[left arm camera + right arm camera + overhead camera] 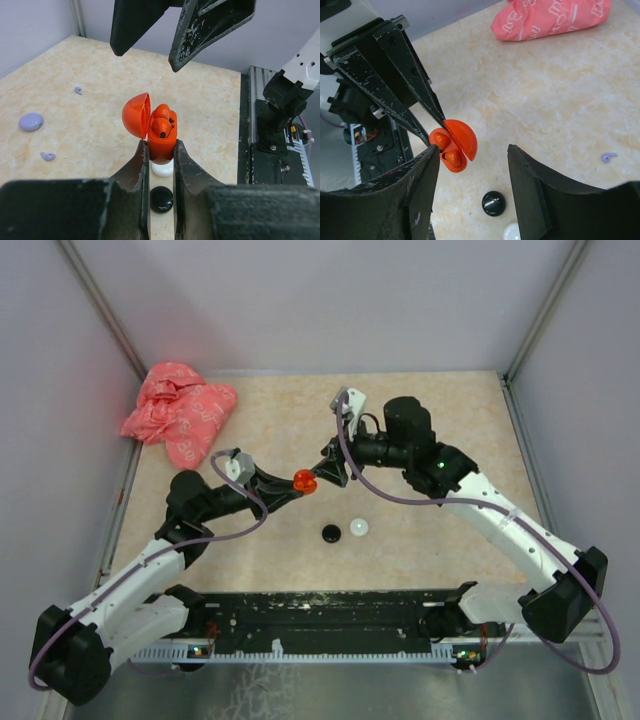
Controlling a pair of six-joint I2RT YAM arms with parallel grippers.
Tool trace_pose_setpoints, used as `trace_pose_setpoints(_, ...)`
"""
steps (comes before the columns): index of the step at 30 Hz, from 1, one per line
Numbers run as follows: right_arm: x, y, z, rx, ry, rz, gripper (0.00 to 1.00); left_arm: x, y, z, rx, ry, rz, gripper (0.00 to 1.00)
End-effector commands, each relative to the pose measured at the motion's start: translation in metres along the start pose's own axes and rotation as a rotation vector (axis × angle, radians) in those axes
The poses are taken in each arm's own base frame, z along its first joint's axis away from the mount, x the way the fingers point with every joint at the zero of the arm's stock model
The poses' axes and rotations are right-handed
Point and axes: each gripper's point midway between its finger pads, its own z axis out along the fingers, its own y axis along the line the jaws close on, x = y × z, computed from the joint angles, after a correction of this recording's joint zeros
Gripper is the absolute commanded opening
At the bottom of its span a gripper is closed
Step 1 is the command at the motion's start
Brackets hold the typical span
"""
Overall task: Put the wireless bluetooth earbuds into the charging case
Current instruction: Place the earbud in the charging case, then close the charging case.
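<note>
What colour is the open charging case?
The charging case is orange-red; the left wrist view shows it best.

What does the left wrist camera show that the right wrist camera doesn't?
Only the left wrist view shows the lilac disc, and it shows two lilac earbuds rather than one. Only the right wrist view shows the pink bag. Both views show the open orange-red charging case clamped in the left arm's jaws, with the orange-red earbuds seated inside. Both also show the black disc, the white disc and at least one lilac earbud.
</note>
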Motion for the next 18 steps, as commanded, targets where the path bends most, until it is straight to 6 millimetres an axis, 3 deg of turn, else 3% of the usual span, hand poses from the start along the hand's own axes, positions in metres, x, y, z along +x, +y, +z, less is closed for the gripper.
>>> trace_pose_setpoints(1,-0.016,0.027,0.000,-0.186,-0.021,0.041,0.57,-0.017,-0.012,0.001,0.080,-0.025,0.061,0.01)
trace_pose_setpoints(10,0.006,0.037,0.018,-0.319,0.054,0.121,0.59,-0.016,-0.014,0.002,0.098,-0.026,0.065,0.01)
trace_pose_setpoints(18,-0.003,0.056,0.002,-0.407,0.014,0.064,0.58,-0.012,0.000,0.002,0.032,-0.002,0.034,0.01)
